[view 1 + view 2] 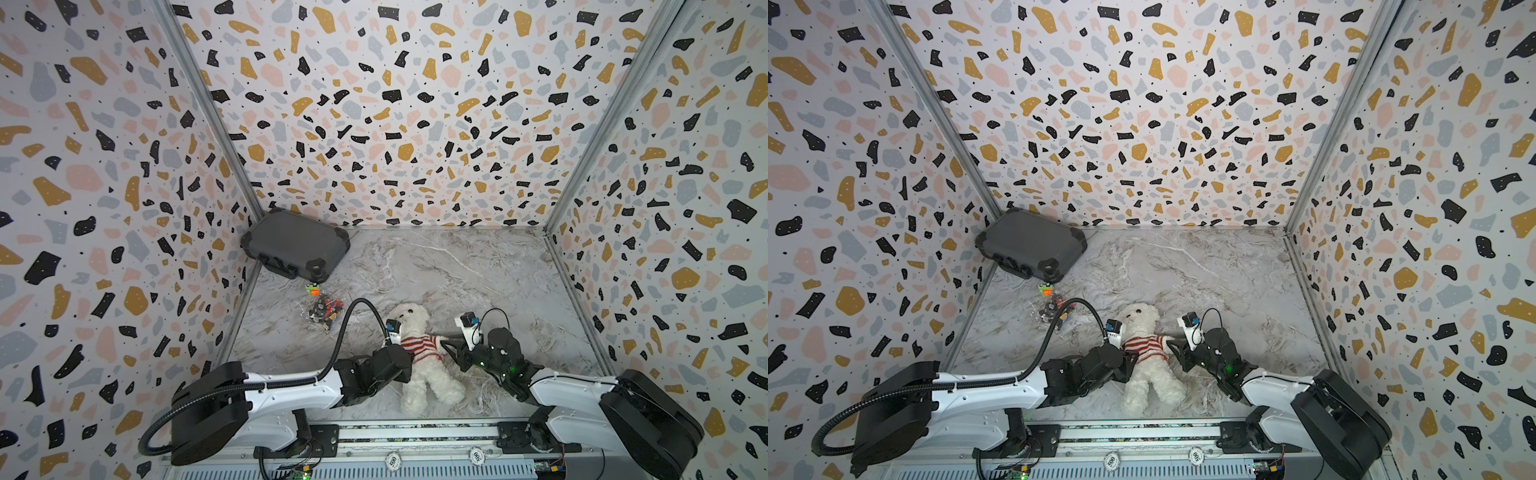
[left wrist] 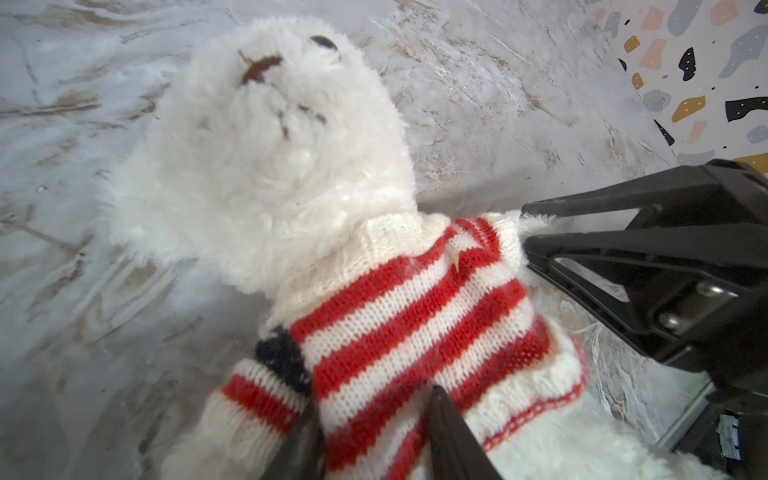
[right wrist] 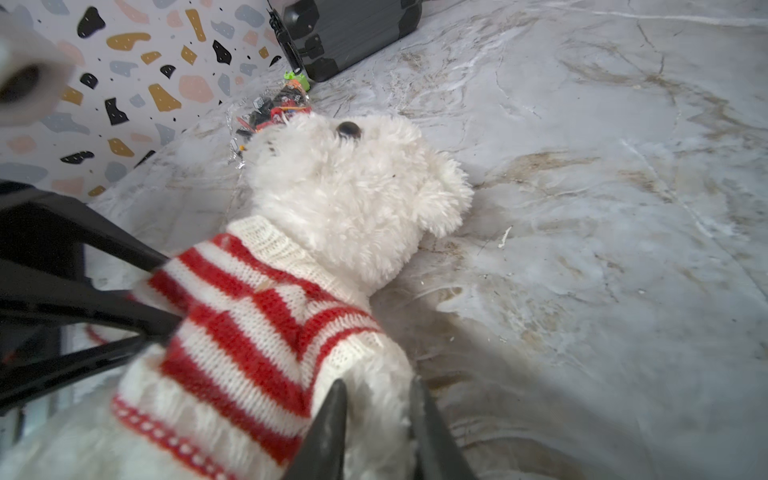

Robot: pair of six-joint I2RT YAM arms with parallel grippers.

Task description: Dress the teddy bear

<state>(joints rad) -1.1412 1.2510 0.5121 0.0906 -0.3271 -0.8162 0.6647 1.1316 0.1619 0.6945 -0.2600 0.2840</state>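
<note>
Teddy bear (image 1: 419, 374): we find it on its back on the marble table (image 1: 457, 270), near the front edge, head toward the back wall, striped sweater (image 1: 417, 347) over its torso | left gripper (image 2: 372, 401): fingers apart astride the sweater beside its sleeve; we cannot tell whether they pinch | right gripper (image 3: 377, 381): released, fingers either side of the bear's arm | dark case (image 1: 295, 245): far left corner, well apart.

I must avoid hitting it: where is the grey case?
In both top views the case lies in the far left corner of the table, just behind the small toys.
</note>
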